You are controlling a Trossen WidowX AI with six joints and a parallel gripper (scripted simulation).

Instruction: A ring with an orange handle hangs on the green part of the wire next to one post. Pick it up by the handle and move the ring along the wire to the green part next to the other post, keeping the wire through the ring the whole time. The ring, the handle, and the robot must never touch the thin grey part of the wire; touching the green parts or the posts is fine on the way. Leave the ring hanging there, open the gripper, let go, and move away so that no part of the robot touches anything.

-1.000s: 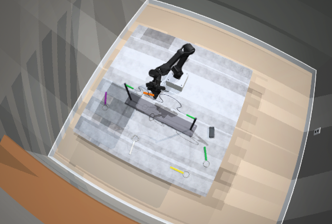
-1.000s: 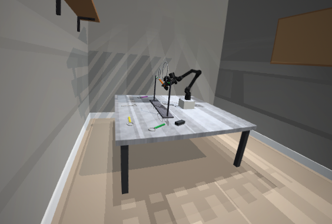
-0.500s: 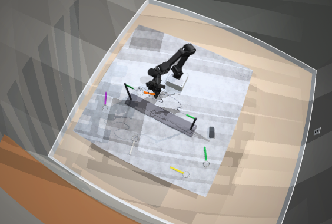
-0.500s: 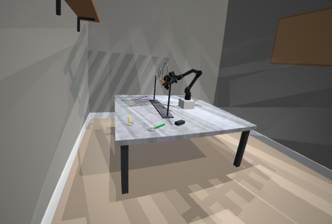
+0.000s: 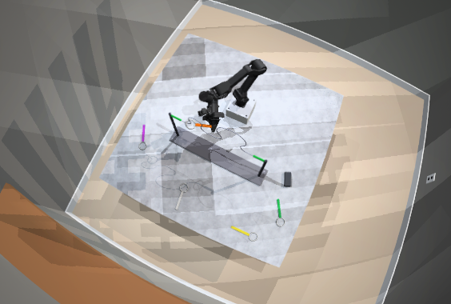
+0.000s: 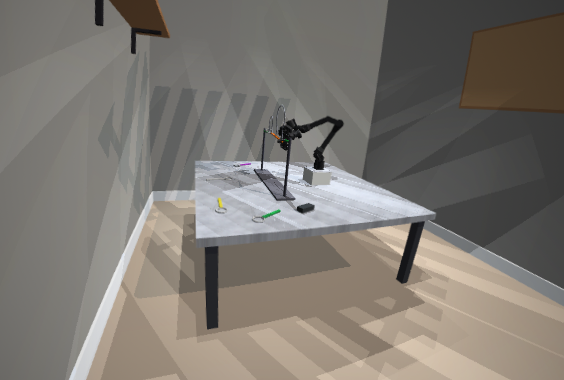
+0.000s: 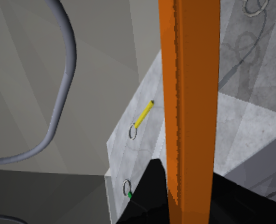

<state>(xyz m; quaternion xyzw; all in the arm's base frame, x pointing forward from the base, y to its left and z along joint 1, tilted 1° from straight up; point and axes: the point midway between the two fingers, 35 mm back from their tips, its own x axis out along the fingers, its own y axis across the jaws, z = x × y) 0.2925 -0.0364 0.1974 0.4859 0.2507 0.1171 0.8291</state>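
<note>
I should do this step slowly: carry the ring (image 5: 193, 127) (image 6: 270, 132) in small moves along the grey wire (image 5: 245, 139) (image 6: 281, 105) (image 7: 73, 55), and turn my wrist whenever the wire bends, so that the wire passes near the middle of the ring. I judge the loops to be the hard part, because there the ring must tilt with the wire while my fingers and the handle stay outside. If I pull straight across, the rim could scrape the grey part.

My jaws are narrow, closed on the orange handle (image 5: 203, 126) (image 6: 275, 136) (image 7: 191, 100). In the wrist view it stands upright between the fingertips of my gripper (image 5: 213, 128) (image 6: 285, 145) (image 7: 189, 167) and runs out beyond them, while a bend of wire is to its left, apart from it. The ring is at the handle's far end, near the green part (image 5: 175, 118) by the far post (image 5: 173, 125) (image 6: 263, 151); whether it touches the wire, I cannot tell
</note>
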